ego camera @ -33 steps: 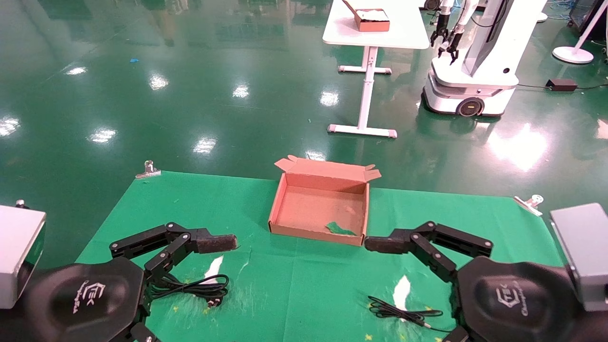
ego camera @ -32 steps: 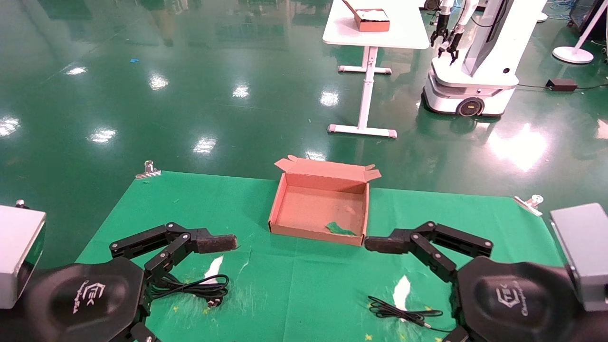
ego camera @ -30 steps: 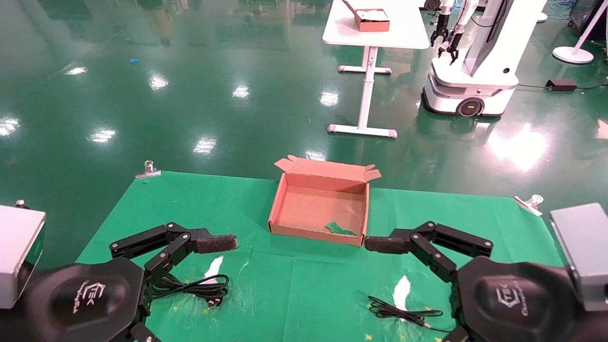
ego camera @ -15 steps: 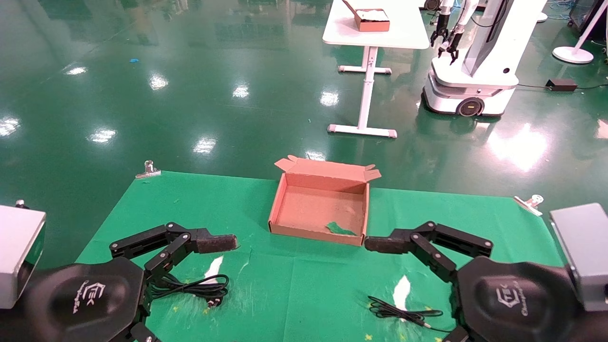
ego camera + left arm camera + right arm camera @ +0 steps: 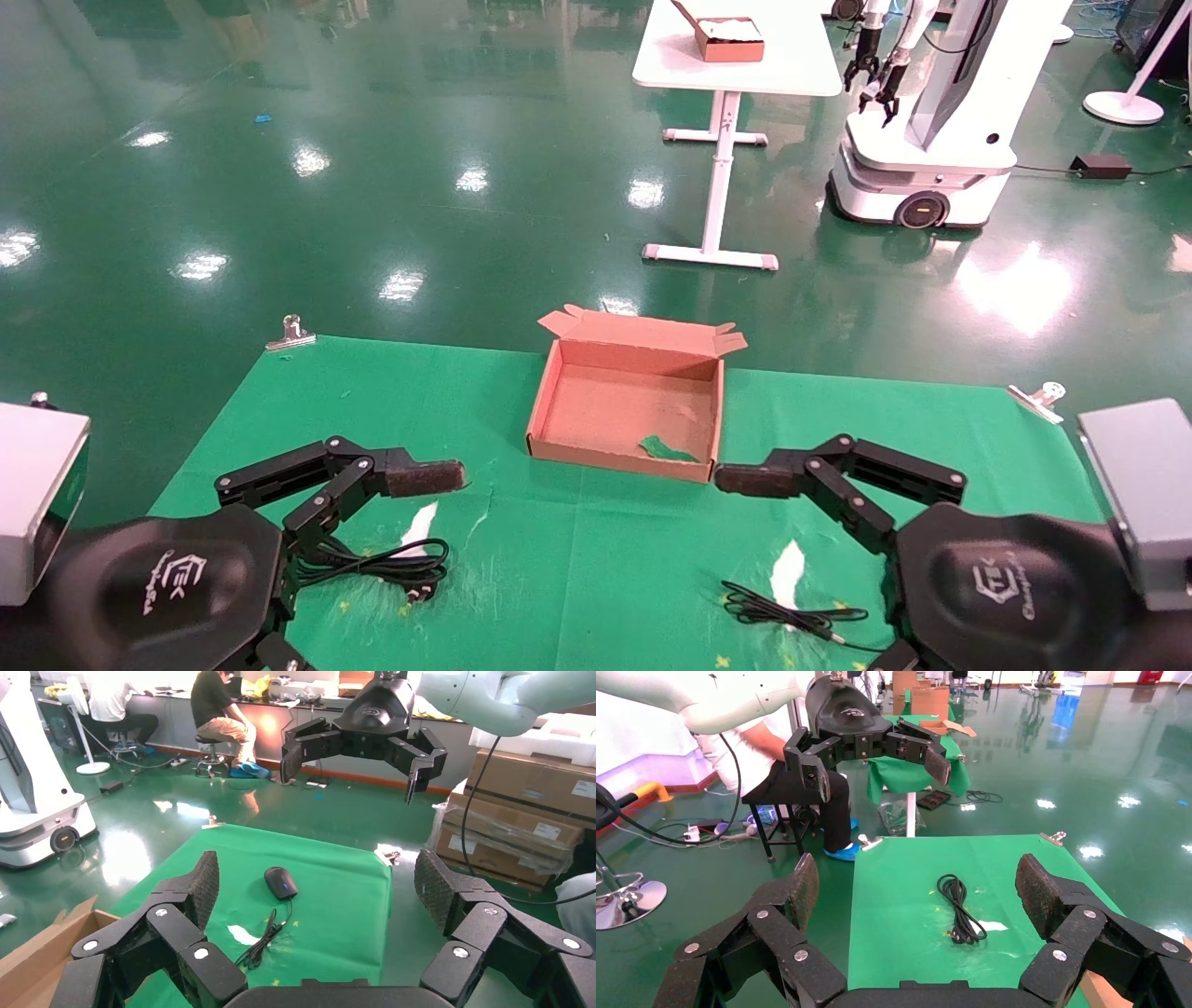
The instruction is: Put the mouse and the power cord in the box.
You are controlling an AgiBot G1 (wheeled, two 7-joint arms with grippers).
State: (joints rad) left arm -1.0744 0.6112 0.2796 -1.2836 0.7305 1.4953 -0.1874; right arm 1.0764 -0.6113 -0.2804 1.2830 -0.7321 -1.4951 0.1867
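Note:
The box (image 5: 559, 410) stands open at the middle far side of the green cloth, with only a green patch on its floor. The power cord (image 5: 396, 564) lies coiled near the front left, also plain in the right wrist view (image 5: 960, 906). My left gripper (image 5: 320, 885) hovers open and empty above it, one finger (image 5: 424, 477) pointing toward the middle. The mouse (image 5: 281, 881) shows only in the left wrist view; in the head view my right arm hides it and only its thin cable (image 5: 787, 615) shows. My right gripper (image 5: 921, 887) hangs open and empty there.
Metal clips (image 5: 291, 331) (image 5: 1041, 396) hold the cloth at the far corners of the table. Beyond on the floor stand a white table with a small reddish box (image 5: 728, 39) and another robot (image 5: 931, 112). White worn patches (image 5: 419, 527) mark the cloth.

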